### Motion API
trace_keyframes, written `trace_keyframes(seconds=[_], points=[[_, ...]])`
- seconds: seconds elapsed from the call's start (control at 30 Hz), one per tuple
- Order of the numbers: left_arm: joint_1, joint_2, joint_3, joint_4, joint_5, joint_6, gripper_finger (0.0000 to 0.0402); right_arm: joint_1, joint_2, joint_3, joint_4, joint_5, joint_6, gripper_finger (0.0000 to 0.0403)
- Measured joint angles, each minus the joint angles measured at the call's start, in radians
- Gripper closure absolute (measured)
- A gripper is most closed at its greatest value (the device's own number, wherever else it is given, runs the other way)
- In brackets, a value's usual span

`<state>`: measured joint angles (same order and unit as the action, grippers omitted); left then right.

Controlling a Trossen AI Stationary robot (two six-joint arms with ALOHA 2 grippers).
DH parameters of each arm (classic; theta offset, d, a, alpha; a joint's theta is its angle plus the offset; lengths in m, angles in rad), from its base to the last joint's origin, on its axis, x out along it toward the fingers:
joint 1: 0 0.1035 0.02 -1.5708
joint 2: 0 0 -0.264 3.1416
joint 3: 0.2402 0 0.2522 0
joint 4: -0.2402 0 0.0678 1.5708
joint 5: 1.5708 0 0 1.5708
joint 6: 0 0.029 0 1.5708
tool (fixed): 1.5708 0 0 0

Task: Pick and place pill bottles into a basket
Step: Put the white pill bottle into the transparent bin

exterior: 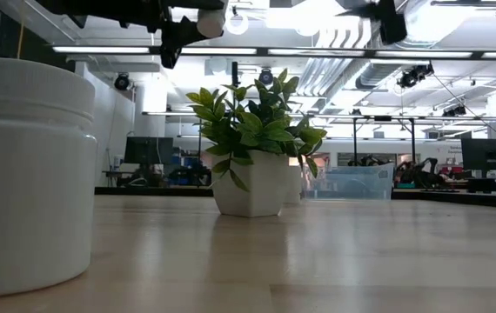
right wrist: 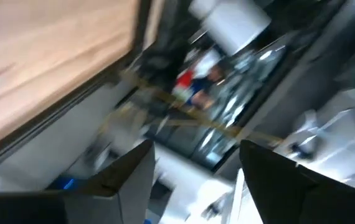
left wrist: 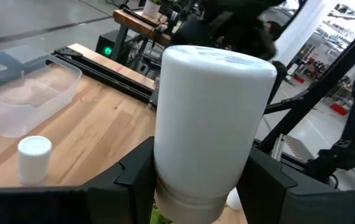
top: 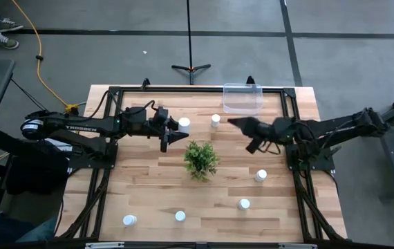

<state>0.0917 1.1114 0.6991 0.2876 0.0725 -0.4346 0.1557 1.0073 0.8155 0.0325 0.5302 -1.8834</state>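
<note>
My left gripper (top: 175,131) is shut on a white pill bottle (left wrist: 210,124), held high above the table just left of the green plant (top: 200,159); it also shows at the top of the low view (exterior: 211,22). My right gripper (right wrist: 196,168) is open and empty, in the air right of a standing bottle (top: 215,120) and below the clear basket (top: 242,98). Other bottles stand on their bases at the table's right (top: 261,176), (top: 244,204) and near edge (top: 180,216), (top: 129,220). My left gripper pinches the bottle's cap end between its two fingers (left wrist: 134,177), one on each opposite side. The fingers come level from the table's left. The bottle is upside down, its base above the fingers, lifted clear of the table.
The potted plant (exterior: 257,165) stands mid-table between the arms. The basket (left wrist: 22,93) sits at the far edge, with the standing bottle (left wrist: 34,158) in front of it. A black frame rail (top: 197,90) runs along the table's far side.
</note>
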Motion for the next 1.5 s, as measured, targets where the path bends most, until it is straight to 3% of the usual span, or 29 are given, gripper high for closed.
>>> trace_keyframes(seconds=[0.27, 0.43, 0.6, 0.73, 0.87, 1.03, 1.27, 1.5], points=[[0.000, 0.000, 0.000, 0.001, 0.038, -0.048, 0.0191, 0.077, 0.115, -0.001, -0.109, 0.095, -0.099, 0.0197], [0.000, 0.000, 0.000, -0.003, 0.054, -0.066, 0.0191, 0.096, 0.223, -0.001, 0.060, 0.132, -0.107, 0.0205], [0.000, 0.000, 0.000, -0.007, 0.077, -0.071, 0.0191, 0.107, 0.280, 0.000, 0.289, 0.103, -0.117, 0.0219], [0.000, 0.000, 0.000, -0.007, 0.084, -0.079, 0.0191, 0.072, 0.291, 0.001, 0.346, 0.015, -0.119, 0.0222], [0.000, 0.000, 0.000, -0.008, 0.085, -0.094, 0.0191, 0.031, 0.325, 0.046, 0.284, -0.009, -0.042, 0.0221], [0.000, 0.000, 0.000, -0.008, 0.099, -0.113, 0.0191, 0.012, 0.391, 0.127, 0.251, -0.073, -0.065, 0.0225], [0.000, 0.000, 0.000, -0.015, 0.097, -0.118, 0.0191, 0.010, 0.487, 0.243, 0.300, -0.008, -0.042, 0.0237], [0.000, 0.000, 0.000, -0.015, 0.094, -0.121, 0.0191, 0.002, 0.516, 0.286, 0.286, -0.036, -0.033, 0.0244]])
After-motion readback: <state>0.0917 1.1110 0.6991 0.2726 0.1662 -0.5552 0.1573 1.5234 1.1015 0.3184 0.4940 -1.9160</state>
